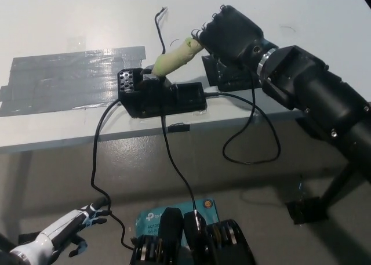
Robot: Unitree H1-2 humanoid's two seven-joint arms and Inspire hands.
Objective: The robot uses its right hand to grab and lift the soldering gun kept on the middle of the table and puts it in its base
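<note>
One black right hand (231, 34) grips the soldering gun (171, 58) at upper centre, tip in the base (162, 97); the white left hand (58, 239) rests open at lower left.

Right robot hand (231, 32) clenched; left robot hand (64, 233) hangs spread.

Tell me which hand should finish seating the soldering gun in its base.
Right. The right hand grips the soldering gun, whose front end sits at the base. The left hand hangs below the table.
</note>
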